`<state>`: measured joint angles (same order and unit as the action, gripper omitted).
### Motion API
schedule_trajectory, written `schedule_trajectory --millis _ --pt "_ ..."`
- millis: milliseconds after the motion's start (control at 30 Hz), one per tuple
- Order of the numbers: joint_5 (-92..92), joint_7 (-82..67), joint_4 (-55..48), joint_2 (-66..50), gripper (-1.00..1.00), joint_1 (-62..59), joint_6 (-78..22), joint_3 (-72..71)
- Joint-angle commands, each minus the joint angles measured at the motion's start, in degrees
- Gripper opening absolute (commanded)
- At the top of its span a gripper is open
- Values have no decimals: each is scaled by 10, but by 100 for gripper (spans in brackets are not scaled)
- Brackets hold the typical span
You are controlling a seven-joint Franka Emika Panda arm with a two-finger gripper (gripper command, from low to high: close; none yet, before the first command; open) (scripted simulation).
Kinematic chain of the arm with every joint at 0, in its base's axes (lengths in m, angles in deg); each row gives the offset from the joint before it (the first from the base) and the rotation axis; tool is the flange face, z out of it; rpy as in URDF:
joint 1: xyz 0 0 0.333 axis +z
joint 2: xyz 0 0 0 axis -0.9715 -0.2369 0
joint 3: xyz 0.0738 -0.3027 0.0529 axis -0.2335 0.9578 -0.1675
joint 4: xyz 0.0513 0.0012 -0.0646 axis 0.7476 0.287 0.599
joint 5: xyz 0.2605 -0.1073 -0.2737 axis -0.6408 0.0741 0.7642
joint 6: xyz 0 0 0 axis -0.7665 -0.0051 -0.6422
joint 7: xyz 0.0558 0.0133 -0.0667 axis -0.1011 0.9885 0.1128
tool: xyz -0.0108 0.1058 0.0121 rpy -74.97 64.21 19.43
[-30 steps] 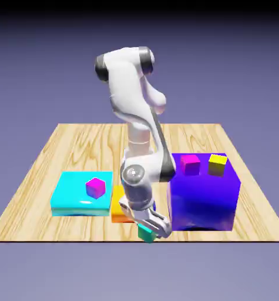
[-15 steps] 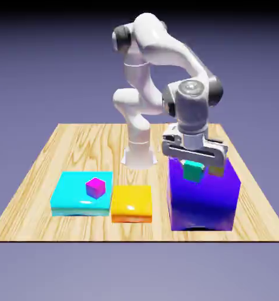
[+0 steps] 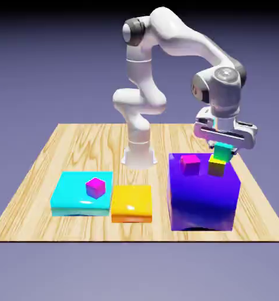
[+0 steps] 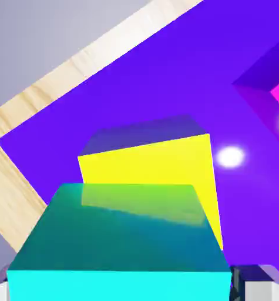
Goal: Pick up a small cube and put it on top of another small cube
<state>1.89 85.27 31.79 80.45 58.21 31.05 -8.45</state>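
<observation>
In the exterior view, the teal-green cube [image 3: 223,151] is between the fingertips of the claw [image 3: 222,150], directly over the yellow cube [image 3: 217,166], presumably put there so that one small cube ends up on the other. It overlaps the yellow cube's upper part and sits a little toward the exterior view's right; whether it bears on it or hangs just above, I can't tell. The yellow cube rests on the tall blue-violet block [image 3: 203,200], which serves as a raised stand, beside a magenta cube [image 3: 190,164]. No container shows: the cyan slab [image 3: 77,194] merely carries another magenta cube [image 3: 95,188] on its top, and the yellow-orange block [image 3: 131,203] lies flat on the wooden counter [image 3: 24,223] with nothing on it. In the hand view, the teal-green cube fills the space between the tips and hides much of the yellow cube, whose edges run askew to its own. The claw's jaws stand at least a cube's width apart, but whether they grip it or have let go, I can't tell. Squaring the two faces before lifting away would probably make the stack steadier; an off-centre cube could tip.
</observation>
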Motion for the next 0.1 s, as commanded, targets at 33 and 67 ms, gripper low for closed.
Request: schedule_trajectory --millis 33,67 --pt "-4 -2 -39 12 100 -20 -50 4" --pt "-4 -2 -42 13 100 -20 -53 5"
